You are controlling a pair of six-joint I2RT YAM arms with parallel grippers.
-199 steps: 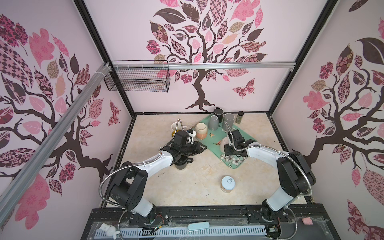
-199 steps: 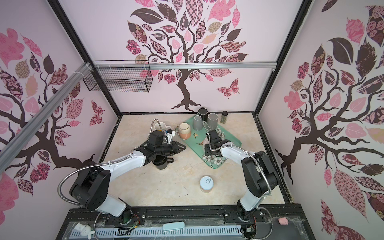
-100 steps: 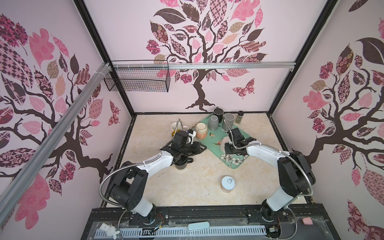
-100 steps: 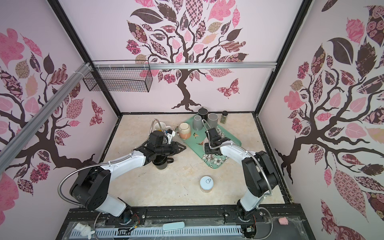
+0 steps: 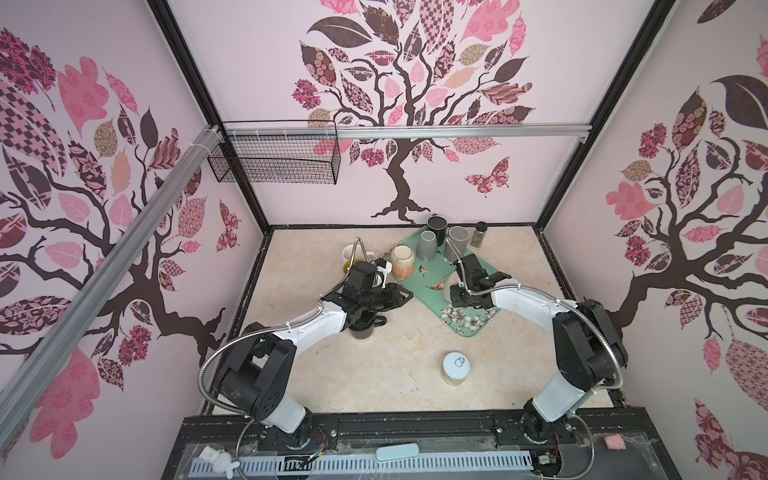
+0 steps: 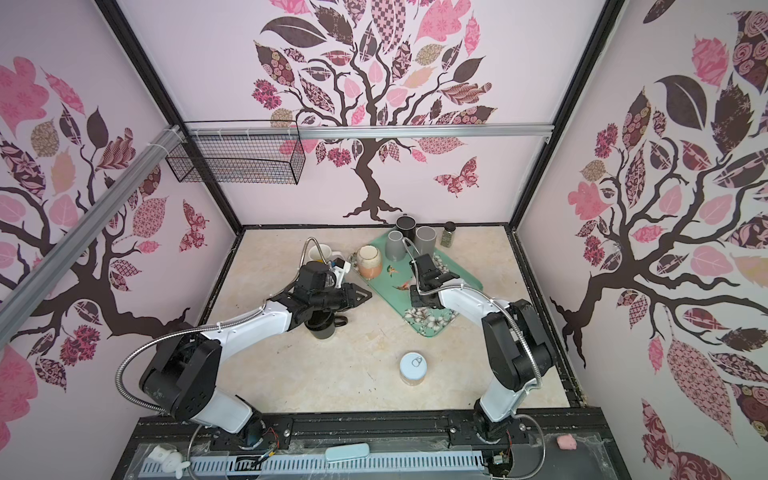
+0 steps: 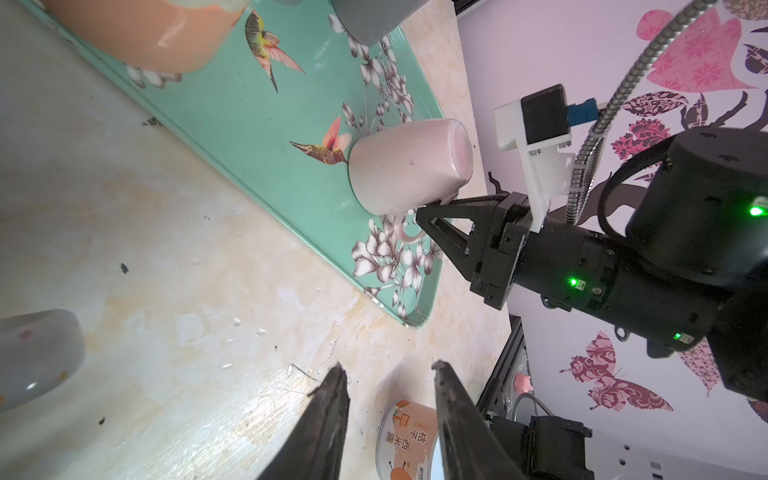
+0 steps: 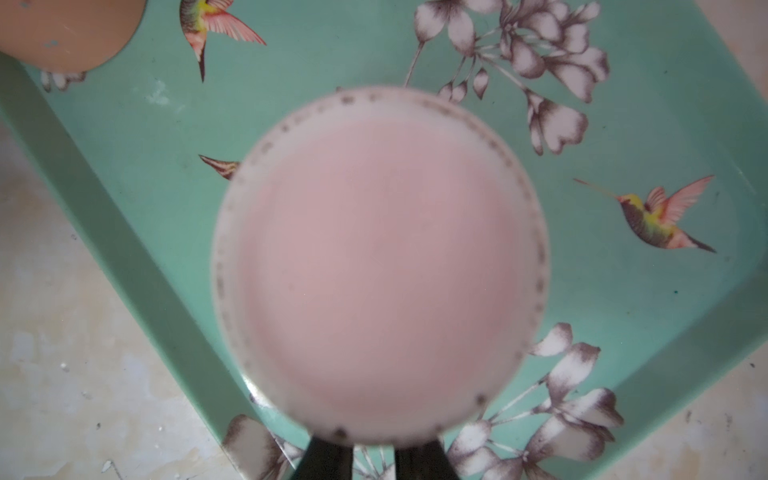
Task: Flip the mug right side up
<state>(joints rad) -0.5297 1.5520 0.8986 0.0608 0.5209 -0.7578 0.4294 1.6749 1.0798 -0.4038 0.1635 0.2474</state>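
The mug (image 7: 409,166) is pale pink and stands upside down on the green floral tray (image 7: 249,145), its handle (image 7: 409,235) toward the tray's flowered end. My right gripper (image 7: 422,212) is shut on that handle from above. In the right wrist view the mug's base (image 8: 382,266) fills the middle, and the right gripper (image 8: 374,455) reaches under its edge, so the handle is hidden. In both top views the mug (image 5: 449,286) (image 6: 410,286) peeks out beside the right gripper (image 5: 459,297) (image 6: 417,299). My left gripper (image 7: 388,374) (image 5: 399,297) hovers open and empty left of the tray.
On the tray's (image 5: 478,328) far end stand a peach cup (image 5: 402,262), two grey cups (image 5: 427,245) and a black mug (image 5: 437,224), with a spice jar (image 5: 478,235) beside them. A dark mug (image 5: 360,330) sits under the left arm. A can (image 5: 456,368) stands nearer the front.
The right gripper has closed, from partly open to shut on the mug's handle. The left arm and the mug have not visibly moved.
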